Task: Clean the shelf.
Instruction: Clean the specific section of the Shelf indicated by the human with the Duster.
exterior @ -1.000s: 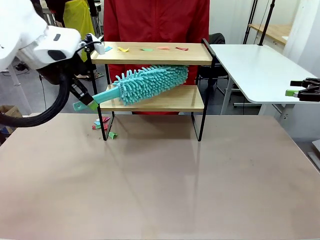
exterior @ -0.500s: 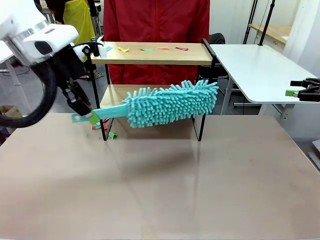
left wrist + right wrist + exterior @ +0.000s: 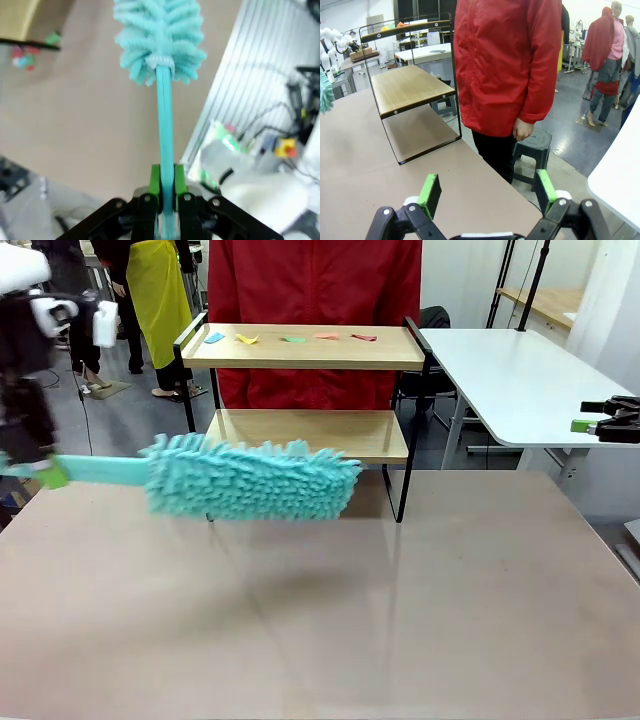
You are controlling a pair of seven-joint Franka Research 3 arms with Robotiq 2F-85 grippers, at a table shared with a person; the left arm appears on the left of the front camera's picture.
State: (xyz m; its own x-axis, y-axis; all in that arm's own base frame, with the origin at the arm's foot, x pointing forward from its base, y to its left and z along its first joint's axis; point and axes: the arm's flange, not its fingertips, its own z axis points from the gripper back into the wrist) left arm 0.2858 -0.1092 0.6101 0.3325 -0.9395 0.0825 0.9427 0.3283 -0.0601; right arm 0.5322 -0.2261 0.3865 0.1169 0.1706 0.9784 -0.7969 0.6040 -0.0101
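**A:** Though blur smears the left gripper (image 3: 48,472) at the frame edge, the shelf (image 3: 310,348) reads clearly. Two pale wooden boards in a thin black frame, standing well beyond the gripper, at the table's (image 3: 320,620) far side. Small coloured paper scraps (image 3: 293,338) lie along the top board, too small to tell their shapes.

**B:** Grip?

**A:** Green pads clamped on the handle of the teal duster (image 3: 250,478). Its fluffy head stretches away from the fingers and hides the foot of the shelf's left front leg.

**B:** And the right gripper (image 3: 487,192)?

**A:** Pads spread wide apart. The shelf sits ahead of it, off to one side. A person in a red jacket (image 3: 507,60) stands straight ahead, cut off by the top edge.
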